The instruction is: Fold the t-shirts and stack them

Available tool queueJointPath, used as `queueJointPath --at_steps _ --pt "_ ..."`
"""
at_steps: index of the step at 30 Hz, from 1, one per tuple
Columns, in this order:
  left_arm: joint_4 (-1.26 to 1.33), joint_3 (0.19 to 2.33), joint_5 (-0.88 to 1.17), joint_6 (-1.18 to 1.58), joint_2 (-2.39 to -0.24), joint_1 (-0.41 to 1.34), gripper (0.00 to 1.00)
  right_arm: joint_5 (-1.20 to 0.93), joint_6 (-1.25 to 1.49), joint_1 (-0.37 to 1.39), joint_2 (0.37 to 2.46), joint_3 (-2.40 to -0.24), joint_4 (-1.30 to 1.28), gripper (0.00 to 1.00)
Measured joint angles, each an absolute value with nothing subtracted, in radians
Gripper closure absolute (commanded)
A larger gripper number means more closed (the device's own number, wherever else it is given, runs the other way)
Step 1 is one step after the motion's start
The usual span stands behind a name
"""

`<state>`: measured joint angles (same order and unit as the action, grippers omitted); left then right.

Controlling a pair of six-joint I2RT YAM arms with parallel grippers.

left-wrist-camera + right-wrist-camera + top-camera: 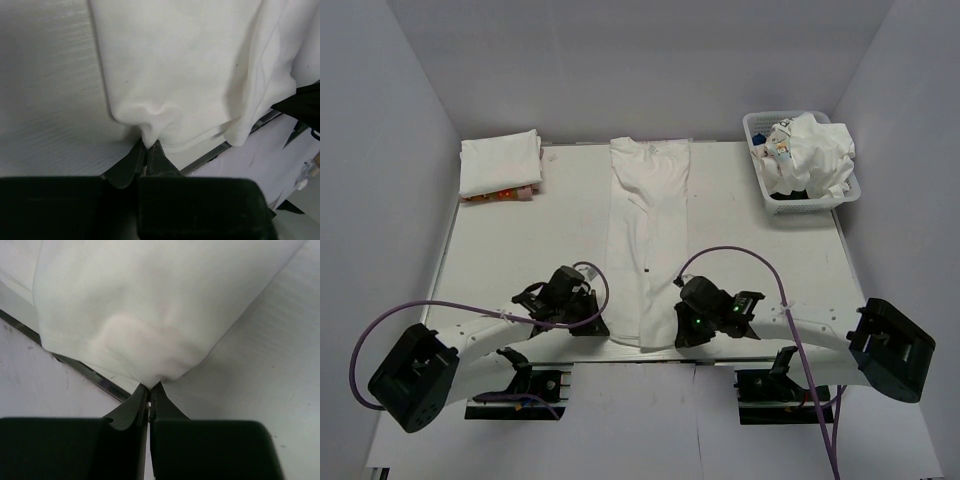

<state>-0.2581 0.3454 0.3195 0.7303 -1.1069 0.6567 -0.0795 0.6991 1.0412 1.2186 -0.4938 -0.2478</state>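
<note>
1. The white t-shirt (pixel 650 230) lay on the counter (pixel 540 240) as a long narrow strip. Its sides were already turned in, its collar was at the far edge and its hem was just short of the near edge.
2. The left gripper (pixel 146 150) had its fingers (pixel 159 162) pressed together on the hem's left corner, and the cloth puckered where it was pinched.
3. The right gripper (pixel 149 390) mirrored this, with its fingers (pixel 131 407) clamped on the hem's right corner.
4. Holding both corners at once probably served to keep the hem straight and level, so the strip could be carried towards the collar for a crosswise fold without skewing.
5. That fold looked like the step in hand, since the shirt showed no crosswise fold yet.
6. A folded stack (pixel 500 163) of white shirts sat at the far left corner, well apart, and was likely where this shirt would go.
7. The white lattice basket (pixel 790 205) at the far right held crumpled shirts (pixel 815 150), so much of the task seemed to remain.
</note>
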Motion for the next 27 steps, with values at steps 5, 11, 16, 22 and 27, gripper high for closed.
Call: queueJointPath --at_steps 5,11,16,22,27 --pt "-0.262 0.352 0.296 0.717 -1.05 0.657 1.0 -0.007 0.677 1.042 1.19 -0.514 -0.237 1.0" --pt "-0.217 0.482 0.21 0.694 -1.02 0.657 1.0 0.196 0.635 1.034 1.19 -0.654 -0.238 1.0" --pt "-0.194 0.678 0.081 0.673 -1.184 0.643 1.0 0.402 0.624 0.981 1.282 -0.828 -0.242 1.0" --pt "-0.21 0.914 -0.084 0.635 -1.395 0.619 1.0 0.505 0.585 0.865 1.418 -0.956 -0.228 1.0" --pt "-0.201 1.033 -0.149 0.587 -1.522 0.582 1.0 0.503 0.526 0.772 1.54 -1.055 -0.199 1.0"
